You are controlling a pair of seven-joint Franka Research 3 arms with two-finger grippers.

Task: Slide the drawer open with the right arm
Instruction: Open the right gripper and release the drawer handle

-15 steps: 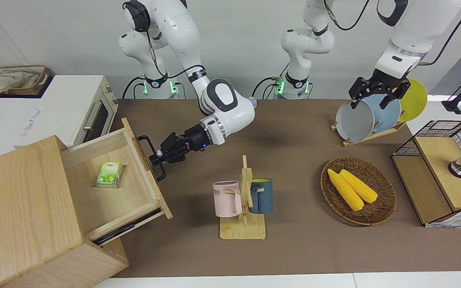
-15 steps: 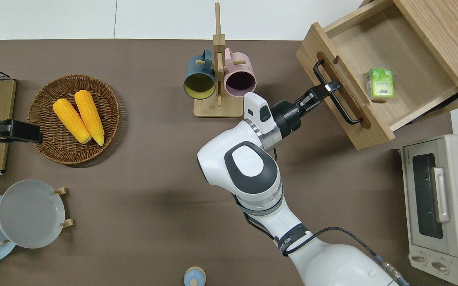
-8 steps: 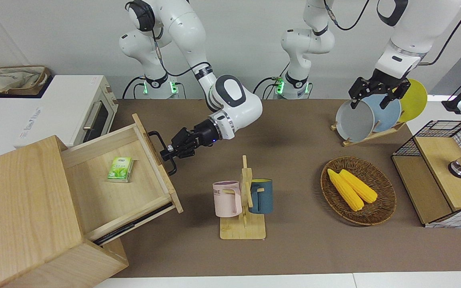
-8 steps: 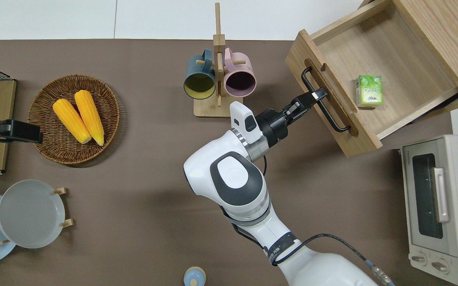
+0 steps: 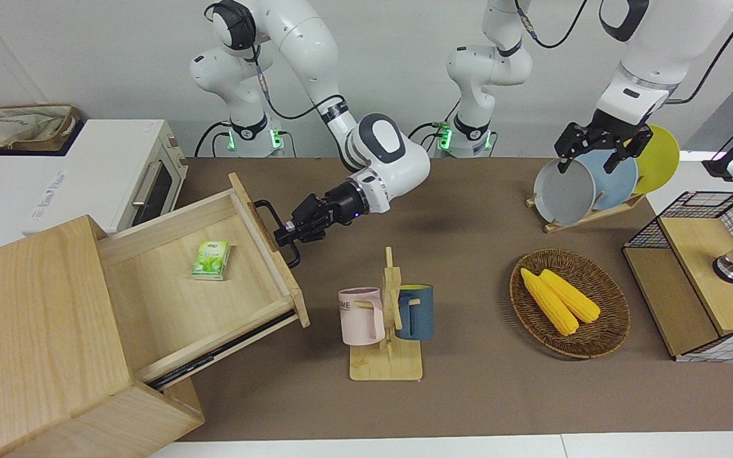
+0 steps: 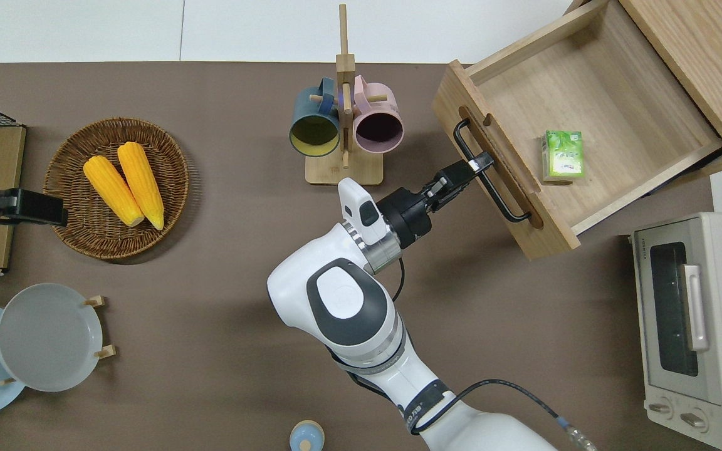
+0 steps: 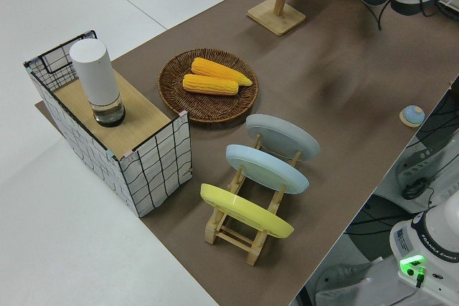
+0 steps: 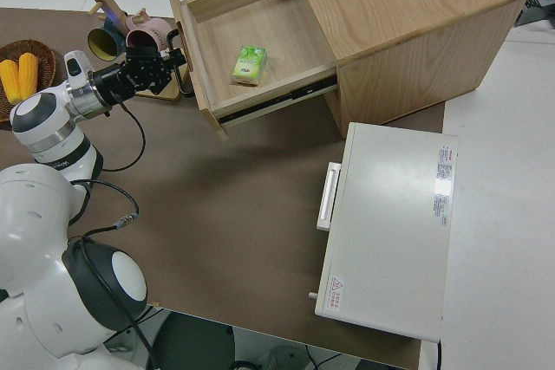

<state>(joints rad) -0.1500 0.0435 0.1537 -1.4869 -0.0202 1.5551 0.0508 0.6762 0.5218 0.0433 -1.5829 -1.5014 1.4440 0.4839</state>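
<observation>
The drawer [image 5: 198, 289] sits at the right arm's end of the worktop, toward the edge farthest from the robots, pulled well out of its light-wood cabinet [image 5: 35, 343]. The right gripper [image 6: 472, 168] has its jaws clamped on the black bar handle [image 6: 489, 181], about mid-bar, w/ the arm reaching across the middle of the worktop.

Risks, as I judge them:
- Pull drifting off the drawer's slide axis. The drawer runs diagonal to the worktop edges, so a skewed pull could bind the runners or drag the whole cabinet.
- Over-travel: it looks near full extension, so more pull may hit the stop and jerk the cabinet, or slip the jaws off the bar.
- Green carton [image 6: 562, 155] lying loose on the drawer floor could slide w/ a sudden stop.

Surroundings: the mug rack [image 5: 387, 327] w/ a pink mug [image 5: 361, 316] and a blue mug [image 5: 415, 312] stands near the drawer front, toward the middle of the worktop, close to the pull line. That's the main thing in the way; drawer corner or forearm could clip it. The white toaster oven [image 5: 96, 175] stands beside the cabinet, nearer the robots, apart from the drawer. A corn basket [image 5: 570, 302], plate rack [image 5: 586, 213] and wire-mesh box [image 5: 700, 273] sit at the left arm's end, well apart. Left arm is parked.
</observation>
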